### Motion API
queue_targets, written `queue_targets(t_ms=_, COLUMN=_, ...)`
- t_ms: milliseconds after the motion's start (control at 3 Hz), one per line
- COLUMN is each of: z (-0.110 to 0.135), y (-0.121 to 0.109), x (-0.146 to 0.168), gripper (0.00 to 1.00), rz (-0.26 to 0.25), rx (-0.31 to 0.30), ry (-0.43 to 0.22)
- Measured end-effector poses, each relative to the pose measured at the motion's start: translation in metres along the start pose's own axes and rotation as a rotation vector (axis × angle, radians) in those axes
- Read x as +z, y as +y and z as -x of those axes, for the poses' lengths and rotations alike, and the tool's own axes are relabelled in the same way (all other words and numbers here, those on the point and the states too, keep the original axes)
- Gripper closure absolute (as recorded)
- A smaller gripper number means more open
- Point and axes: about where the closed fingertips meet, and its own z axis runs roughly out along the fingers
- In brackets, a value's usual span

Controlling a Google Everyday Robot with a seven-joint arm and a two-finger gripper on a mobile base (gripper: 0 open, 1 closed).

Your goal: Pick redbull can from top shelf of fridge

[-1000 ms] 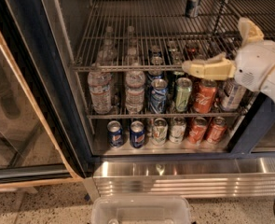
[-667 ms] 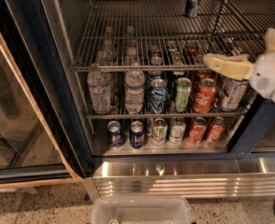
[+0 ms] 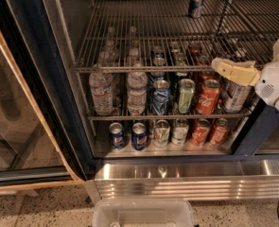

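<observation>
The redbull can (image 3: 196,1), slim, dark blue and silver, stands upright at the back of the top shelf (image 3: 143,37), a wire rack across the fridge (image 3: 44,79); its top is cut off by the picture edge. My gripper (image 3: 218,65), beige on a white arm (image 3: 276,84), is at the right, at the height of the rack's front edge, pointing left. It is below and to the right of the can, well in front of it, and touches nothing that I can see.
Under the top shelf stand water bottles (image 3: 101,91), a Pepsi can (image 3: 160,98), a green can (image 3: 185,96) and a red soda can (image 3: 207,96); more cans stand lower. The open glass door (image 3: 16,103) is left. A clear plastic bin (image 3: 143,214) sits below the ribbed steel panel (image 3: 177,181).
My gripper has moved to the right, from in front of the middle cans to the fridge's right side. The cans have not moved.
</observation>
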Motion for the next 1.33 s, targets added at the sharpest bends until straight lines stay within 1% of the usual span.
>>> queue_targets(t_ms=333, z=0.000, y=-0.005, x=0.010, gripper=0.00, rz=-0.040, rx=-0.010, ry=0.005)
queue_targets(t_ms=667, z=0.011, y=-0.019, x=0.041, gripper=0.00, rz=-0.114, rx=-0.029, ry=-0.004)
queue_targets(t_ms=1000, z=0.021, y=-0.032, x=0.074, gripper=0.00, rz=-0.161, rx=-0.042, ry=-0.011)
queue_targets(t_ms=1333, z=0.022, y=-0.045, x=0.114, gripper=0.00, rz=-0.183, rx=-0.036, ry=-0.008)
